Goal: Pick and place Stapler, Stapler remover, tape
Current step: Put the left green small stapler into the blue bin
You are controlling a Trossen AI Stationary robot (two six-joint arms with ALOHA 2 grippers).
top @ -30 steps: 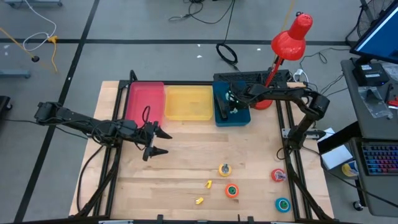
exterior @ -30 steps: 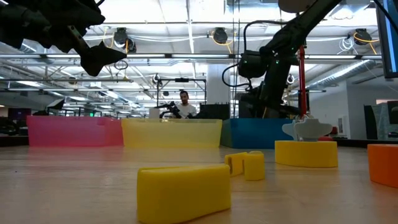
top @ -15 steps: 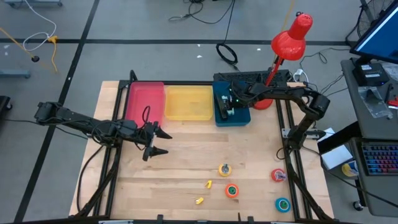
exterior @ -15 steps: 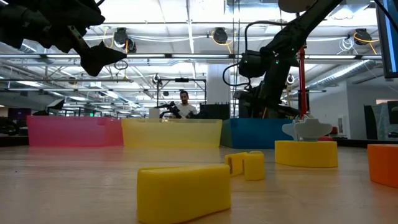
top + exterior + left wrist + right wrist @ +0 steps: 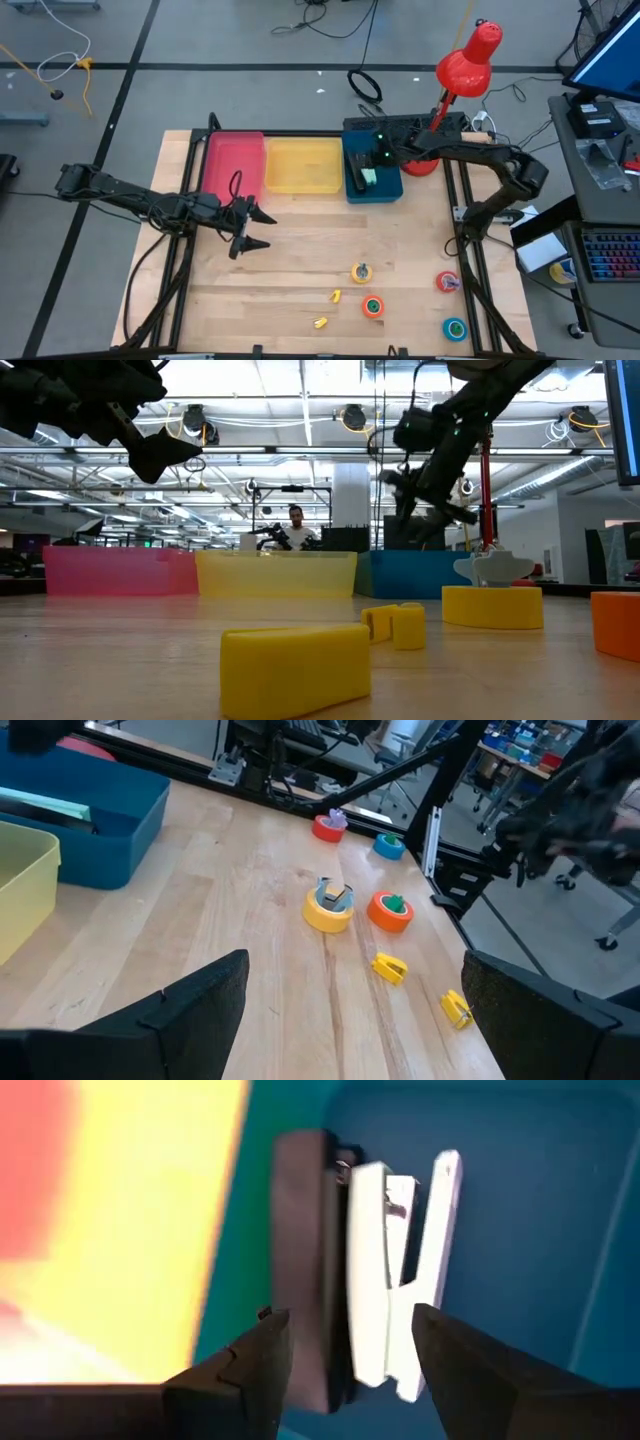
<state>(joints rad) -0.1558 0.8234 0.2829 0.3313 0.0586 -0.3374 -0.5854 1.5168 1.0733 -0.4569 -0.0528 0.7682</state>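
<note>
Right wrist view alone shows two staplers (image 5: 395, 1270) – pale beside dark, perhaps touching – in blue bin (image 5: 520, 1210), right gripper (image 5: 350, 1370) fingers apart, empty, left gripper (image 5: 258, 228) wide open, empty.

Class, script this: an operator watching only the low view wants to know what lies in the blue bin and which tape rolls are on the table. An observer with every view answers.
Operator: I see only the outer wall of the blue bin. What is inside?
Observer: A black stapler and a white stapler, lying side by side.
Operator: I can see a yellow roll and an orange roll. Any more tape?
Observer: Yes, a red roll and a blue-teal roll sit nearer the table's right edge.
</note>
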